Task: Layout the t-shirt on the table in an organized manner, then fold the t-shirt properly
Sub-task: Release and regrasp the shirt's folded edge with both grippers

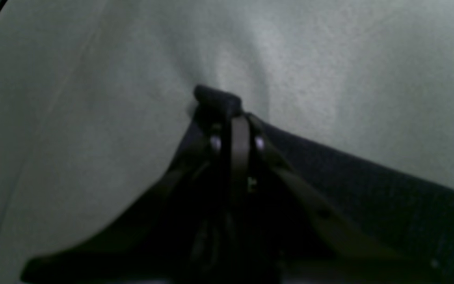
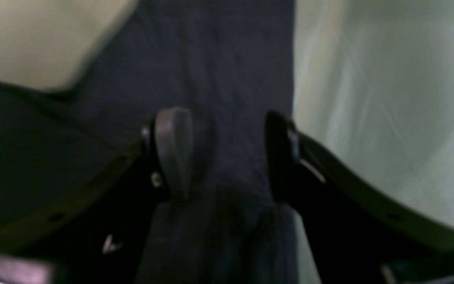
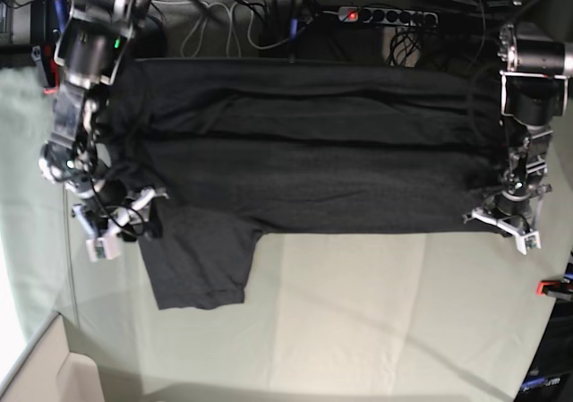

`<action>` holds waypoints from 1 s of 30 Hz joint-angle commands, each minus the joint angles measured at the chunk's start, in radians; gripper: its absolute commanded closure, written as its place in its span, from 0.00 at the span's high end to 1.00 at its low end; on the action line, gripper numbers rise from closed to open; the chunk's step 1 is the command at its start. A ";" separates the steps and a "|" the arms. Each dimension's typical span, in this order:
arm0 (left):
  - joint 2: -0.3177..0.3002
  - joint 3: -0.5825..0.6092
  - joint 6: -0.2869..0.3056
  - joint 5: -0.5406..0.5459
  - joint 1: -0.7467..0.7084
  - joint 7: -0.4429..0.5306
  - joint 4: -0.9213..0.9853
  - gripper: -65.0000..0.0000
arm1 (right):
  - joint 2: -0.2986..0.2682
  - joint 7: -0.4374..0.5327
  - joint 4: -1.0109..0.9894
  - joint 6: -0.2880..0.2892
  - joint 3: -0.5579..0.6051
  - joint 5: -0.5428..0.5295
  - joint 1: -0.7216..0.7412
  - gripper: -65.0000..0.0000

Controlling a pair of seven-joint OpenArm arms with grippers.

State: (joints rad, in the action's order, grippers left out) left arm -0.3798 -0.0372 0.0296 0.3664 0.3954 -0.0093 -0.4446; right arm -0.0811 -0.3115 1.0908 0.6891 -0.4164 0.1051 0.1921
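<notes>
We see the t-shirt [image 3: 304, 165], dark charcoal, spread across the table [image 3: 358, 312] w/ one sleeve hanging nearer. Both arms reach down at opp. ends. Left gripper [image 1: 227, 108] is pinched tight on a hem corner; right gripper [image 2: 227, 154] sits half-open, straddling the sleeve fabric, not gripping.

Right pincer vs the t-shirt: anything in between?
Nothing visible. The right pincer is open directly over the t-shirt, dark fabric showing in the gap between its jaws. Bare table lies just beside it. Whether the tips touch the cloth is unclear.
</notes>
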 commanded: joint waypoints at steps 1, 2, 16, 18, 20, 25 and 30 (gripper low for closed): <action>-0.018 -0.002 -0.023 -0.005 0.010 -0.025 -0.001 0.00 | -0.023 0.027 -0.030 0.009 -0.002 0.000 0.034 0.47; -0.018 -0.002 -0.023 -0.005 0.010 -0.025 -0.001 0.00 | -0.030 0.038 -0.068 0.009 -0.003 0.015 0.054 0.47; -0.040 -0.003 -0.023 -0.005 0.006 -0.025 -0.001 0.00 | -0.059 0.114 -0.154 0.009 -0.002 0.028 0.040 0.47; -0.041 -0.003 -0.023 -0.005 0.006 -0.025 -0.001 0.00 | -0.059 0.114 -0.179 0.007 0.001 0.028 0.042 0.47; -0.051 -0.003 -0.023 -0.005 0.006 -0.025 -0.001 0.00 | -0.059 0.114 -0.180 0.005 0.003 0.028 0.039 0.46; -0.054 -0.003 -0.023 -0.005 0.006 -0.025 -0.001 0.00 | -0.056 0.114 -0.179 0.009 0.004 0.028 0.019 0.18; -0.055 -0.003 -0.023 -0.004 0.009 -0.025 -0.007 0.00 | -0.055 0.114 -0.134 0.009 0.001 0.023 0.022 0.00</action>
State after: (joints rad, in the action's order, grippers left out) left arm -0.4133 -0.0372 0.0284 0.3664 0.3912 -0.0292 -0.4435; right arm -0.1265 -0.2272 0.9363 0.6914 -0.4129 0.1482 0.1944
